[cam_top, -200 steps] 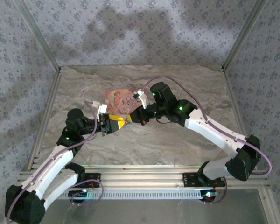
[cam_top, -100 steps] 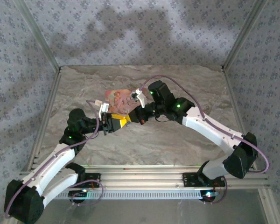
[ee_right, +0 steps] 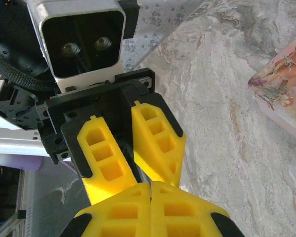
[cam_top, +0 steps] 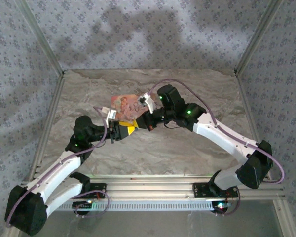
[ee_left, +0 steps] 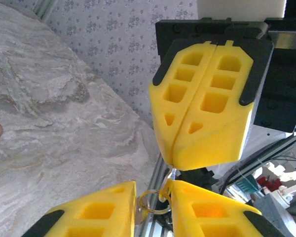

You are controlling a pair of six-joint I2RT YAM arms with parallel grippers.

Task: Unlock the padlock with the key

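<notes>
Top external view
Surface: a grey-beige marbled table with an aluminium rail along its near edge.
Room: blue-grey floral patterned walls on three sides, with the arms' shadows cast on the back one.
Other thing: a pink floral box lies on the table just behind the spot where the grippers meet.
Grippers: the left gripper and right gripper point tip to tip near the table's middle.
Padlock: too small to pick out from here.

Left wrist view
Surface: marbled table with the patterned wall behind it.
Right gripper: yellow fingers pressed together along one seam.
Silvery sliver: pokes from that seam's tip. I cannot tell whether it is key or lock.
Ring: small, brass-coloured, hanging just below the sliver.
Left gripper: fingers spread, with the ring in the narrow gap between them.

Right wrist view
Surface: marbled table, with the box's corner at the right edge.
Right gripper: fingers pressed flat together.
Left gripper: faces it with a slim gap between its fingers.
</notes>
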